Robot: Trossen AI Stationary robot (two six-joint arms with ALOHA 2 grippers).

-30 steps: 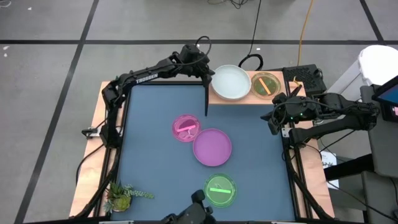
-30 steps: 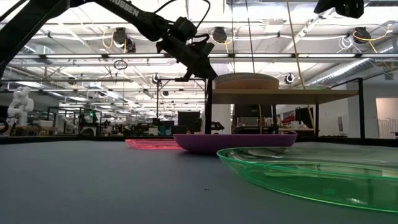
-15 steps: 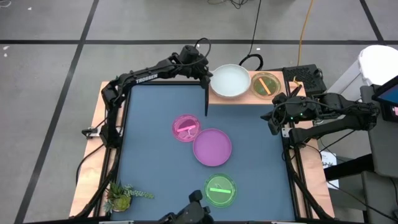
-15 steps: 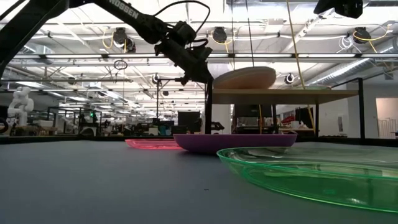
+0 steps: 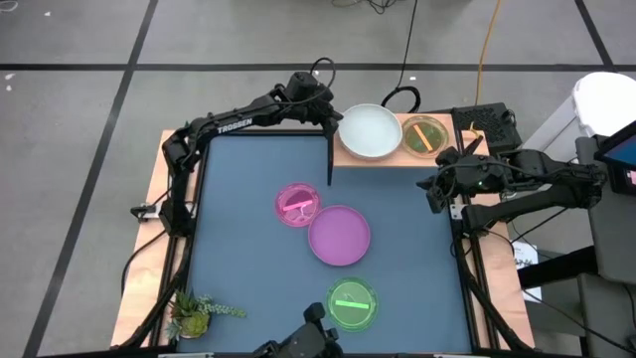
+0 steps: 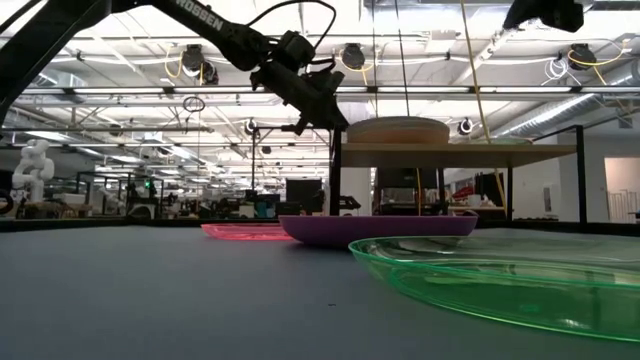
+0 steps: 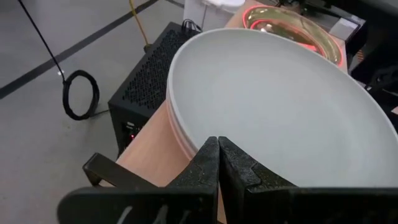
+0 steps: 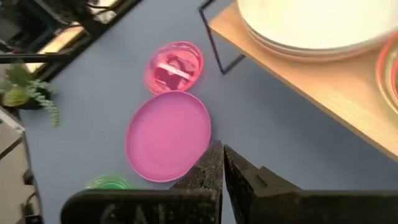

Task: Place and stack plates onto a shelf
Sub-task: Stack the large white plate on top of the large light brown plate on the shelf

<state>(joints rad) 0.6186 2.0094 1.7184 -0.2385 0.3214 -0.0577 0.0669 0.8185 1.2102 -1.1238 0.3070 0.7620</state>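
Apparently mid-stacking, the left hand (image 5: pixel 331 117) sits pinched shut beside the white plate (image 5: pixel 370 131) on the shelf (image 5: pixel 447 151), holding nothing I can see; next likely fetches the purple plate (image 5: pixel 339 235) from the bench (image 5: pixel 238 199).

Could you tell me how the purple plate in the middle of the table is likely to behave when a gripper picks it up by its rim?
The purple plate looks like thin, smooth plastic, so probably light but somewhat slippery. It is wide and shallow, so gripped at one edge it may sag or tilt. Its raised rim, visible in the low view, should give fingers something to pinch.
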